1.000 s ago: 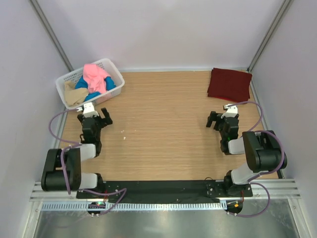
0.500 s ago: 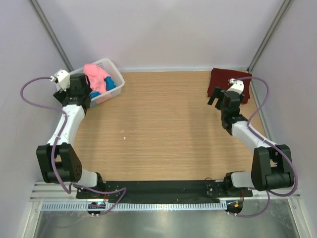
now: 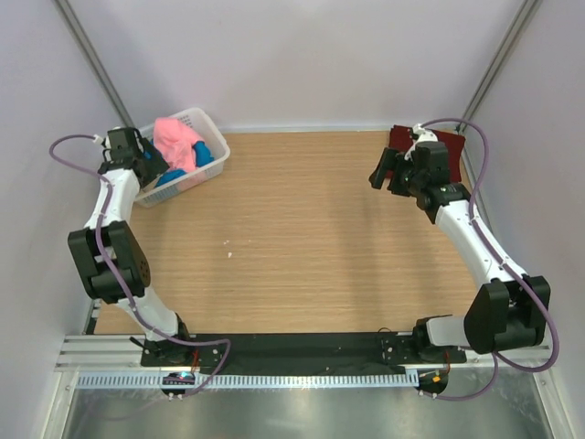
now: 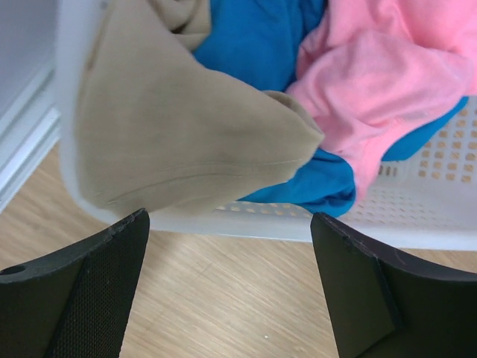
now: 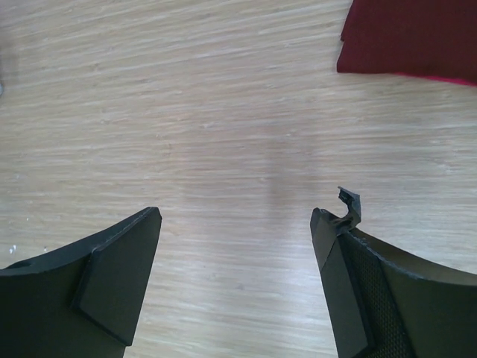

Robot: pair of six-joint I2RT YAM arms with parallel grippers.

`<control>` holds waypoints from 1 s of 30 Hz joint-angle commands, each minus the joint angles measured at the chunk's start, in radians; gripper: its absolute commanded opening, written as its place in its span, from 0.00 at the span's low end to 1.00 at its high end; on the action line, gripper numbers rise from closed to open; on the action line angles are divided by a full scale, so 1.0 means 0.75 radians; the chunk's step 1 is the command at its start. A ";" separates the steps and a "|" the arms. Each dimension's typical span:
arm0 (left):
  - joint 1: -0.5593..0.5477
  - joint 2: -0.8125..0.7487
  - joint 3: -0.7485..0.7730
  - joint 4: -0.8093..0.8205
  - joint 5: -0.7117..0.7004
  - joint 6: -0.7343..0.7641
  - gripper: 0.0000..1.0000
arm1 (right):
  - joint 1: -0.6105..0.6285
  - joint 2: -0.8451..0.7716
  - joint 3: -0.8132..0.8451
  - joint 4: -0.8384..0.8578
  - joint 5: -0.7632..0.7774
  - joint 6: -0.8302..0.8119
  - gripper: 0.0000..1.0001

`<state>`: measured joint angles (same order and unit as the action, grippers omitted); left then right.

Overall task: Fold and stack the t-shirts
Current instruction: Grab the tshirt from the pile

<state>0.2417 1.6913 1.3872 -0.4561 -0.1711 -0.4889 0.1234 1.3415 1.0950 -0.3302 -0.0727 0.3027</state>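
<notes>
Left claw (image 4: 228, 242) is spread wide, nothing between the fingers. It hangs just off the near wall of the white lattice basket (image 4: 417, 212), which sits in the far left corner of the worktop (image 3: 302, 238). Three shirts are heaped in the basket, unfolded. The tan t-shirt (image 4: 186, 142) is closest to the claw, and its edge laps over the near rim. The blue t-shirt (image 4: 253, 37) sits behind and under it, bunched. The pink t-shirt (image 4: 380, 67) is on the right in the wrist view, lying on top of the blue. No finger touches cloth or plastic; there is bare wood below the claw.

From the top camera the left claw (image 3: 154, 167) sits at the basket's left end. The arm hides most of the tan shirt there (pink and blue show). Pink (image 3: 174, 139) is piled highest, and blue (image 3: 207, 155) peeks out along the right wall.

Right claw (image 5: 237, 224) is also wide open and empty, over bare worktop. The maroon t-shirt (image 5: 417, 33) lies folded flat in the far right corner. It shows in the upper right of the wrist view, well apart from both fingers.

In the top view the right claw (image 3: 384, 174) sits just left of the maroon shirt (image 3: 455, 151), and the arm's wrist crosses over part of the cloth. Two small pale specks lie on the wood left of centre, too small to tell what they are.
</notes>
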 commanded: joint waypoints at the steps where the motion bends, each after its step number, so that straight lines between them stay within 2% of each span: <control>1: 0.009 0.080 0.136 -0.012 0.179 0.036 0.90 | 0.001 -0.054 -0.018 -0.018 -0.069 -0.007 0.88; 3: 0.009 0.166 0.195 -0.038 0.177 0.028 0.90 | 0.001 -0.040 -0.014 -0.014 -0.093 0.009 0.88; 9: 0.009 0.293 0.412 -0.116 0.160 0.032 0.75 | 0.003 0.013 -0.002 -0.002 -0.177 0.044 0.79; 10: 0.009 0.316 0.431 -0.122 0.161 0.026 0.68 | 0.001 0.017 0.000 -0.004 -0.183 0.046 0.78; 12: 0.007 0.326 0.464 -0.132 0.169 0.018 0.60 | 0.001 0.028 0.002 0.005 -0.194 0.059 0.75; 13: 0.009 0.330 0.468 -0.134 0.175 0.018 0.48 | 0.003 0.034 0.006 0.011 -0.200 0.065 0.73; 15: 0.009 0.336 0.462 -0.145 0.181 0.018 0.34 | 0.001 0.052 0.017 0.009 -0.218 0.075 0.67; 16: 0.007 0.334 0.458 -0.149 0.181 0.022 0.21 | 0.003 0.060 0.027 0.009 -0.222 0.077 0.66; 20: 0.007 0.291 0.396 -0.141 0.148 0.032 0.13 | 0.001 0.064 0.039 -0.004 -0.234 0.087 0.63; 21: 0.009 0.289 0.384 -0.145 0.136 0.034 0.14 | 0.001 0.052 0.033 -0.002 -0.232 0.089 0.63; 25: 0.007 0.304 0.410 -0.183 0.028 0.061 0.67 | 0.001 0.022 0.007 0.003 -0.224 0.083 0.63; 27: 0.007 0.332 0.429 -0.194 -0.003 0.079 0.76 | 0.003 0.005 -0.028 0.011 -0.224 0.085 0.63; 30: 0.005 0.377 0.429 -0.198 -0.023 0.087 0.78 | 0.001 -0.003 -0.063 0.003 -0.218 0.087 0.63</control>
<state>0.2424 1.9484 1.6791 -0.5846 -0.1349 -0.4530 0.1234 1.3842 1.0657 -0.3428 -0.2310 0.3565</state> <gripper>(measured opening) 0.777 0.631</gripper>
